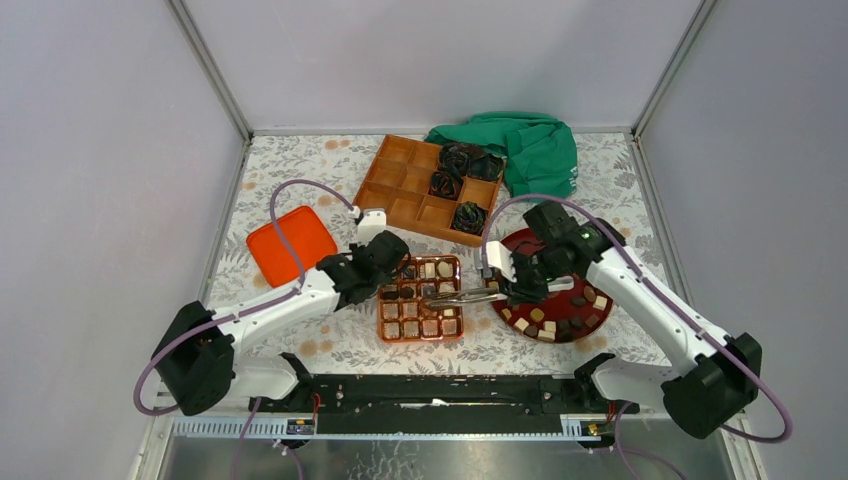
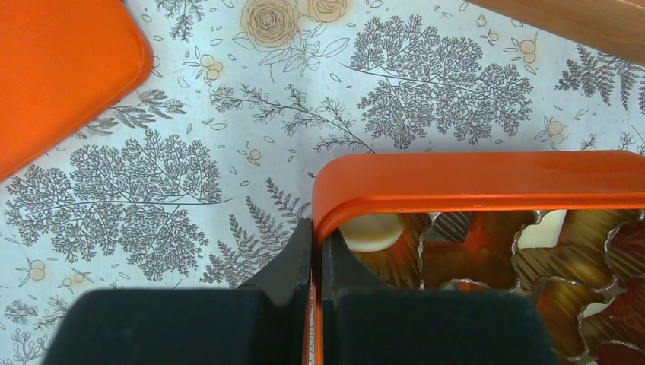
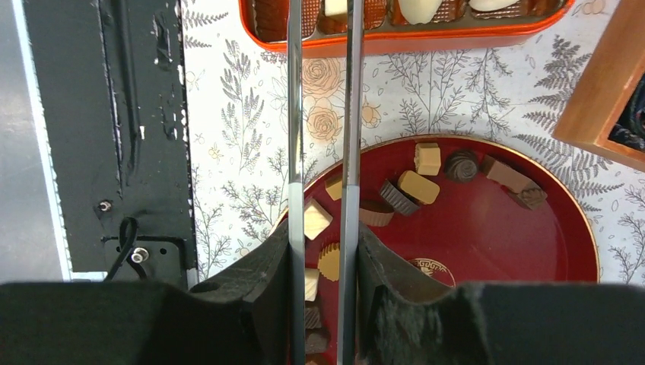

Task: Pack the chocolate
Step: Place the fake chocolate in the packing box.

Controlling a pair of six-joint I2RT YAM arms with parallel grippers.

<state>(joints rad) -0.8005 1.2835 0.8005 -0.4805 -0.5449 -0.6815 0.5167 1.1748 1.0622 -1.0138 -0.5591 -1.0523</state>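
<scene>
Chocolate pieces [image 1: 545,322], dark, tan and cream, lie on a red plate [image 1: 603,322] at the right. More sit in the cups of an orange tray [image 1: 381,312]. My left gripper [image 1: 385,268] is shut on that tray's left rim [image 2: 471,179], one finger inside beside a cream chocolate [image 2: 370,232]. My right gripper [image 1: 515,288] is shut on metal tongs [image 1: 462,297], whose arms [image 3: 295,114] pass over the plate [image 3: 494,236] and its chocolates [image 3: 418,186] to the tray [image 3: 426,39]. The tong tips are cut off in the wrist view; whether they hold a piece I cannot tell.
An orange lid [image 1: 290,245] lies left of the tray, also seen as the lid [image 2: 53,68] in the left wrist view. A wooden divided box [image 1: 400,185] with black crinkled bundles [image 1: 460,165] stands behind, next to a green cloth [image 1: 535,150]. A black rail [image 1: 440,390] runs along the near edge.
</scene>
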